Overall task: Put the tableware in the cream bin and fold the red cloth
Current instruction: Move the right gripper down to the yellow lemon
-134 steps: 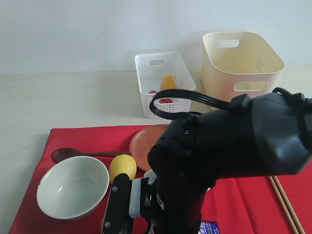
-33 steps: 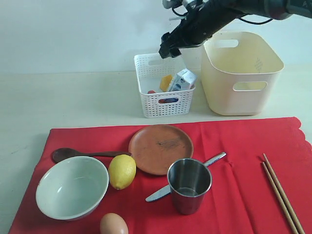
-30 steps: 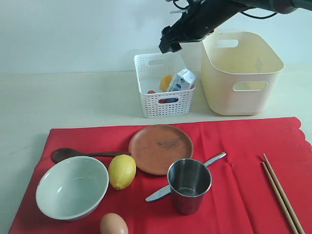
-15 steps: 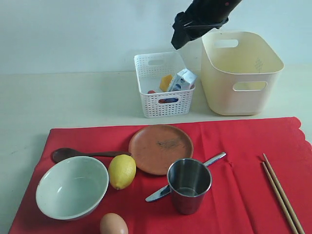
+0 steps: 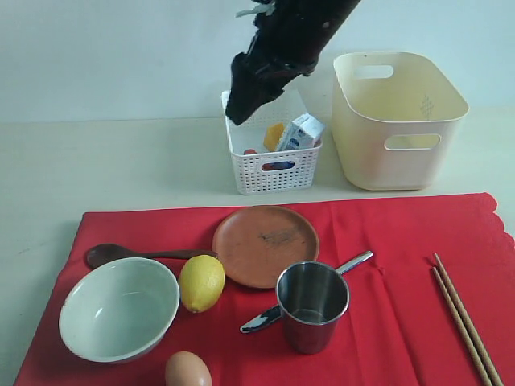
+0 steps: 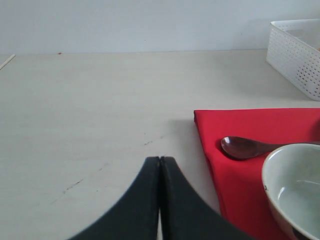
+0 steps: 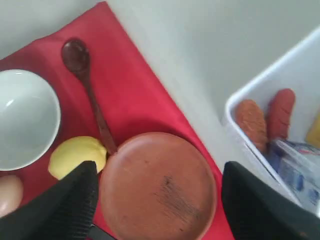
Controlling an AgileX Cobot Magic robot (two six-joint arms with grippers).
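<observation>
Right fingers [image 7: 65,205] stand wide apart, empty; their arm [image 5: 278,48] slants down from 12 o'clock. Left fingers [image 6: 150,200] are pressed together above the bench [image 6: 75,100]. Blue print on the carton [image 5: 299,131] is unreadable. Red cloth [image 5: 402,241], carrying the plate [image 5: 265,245], lies at 6 o'clock, cream bin [image 5: 362,137] at 1 o'clock.

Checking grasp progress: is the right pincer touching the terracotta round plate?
Apart. Exterior view shows the right pincer airborne near the white lattice basket, far from the terracotta plate.
</observation>
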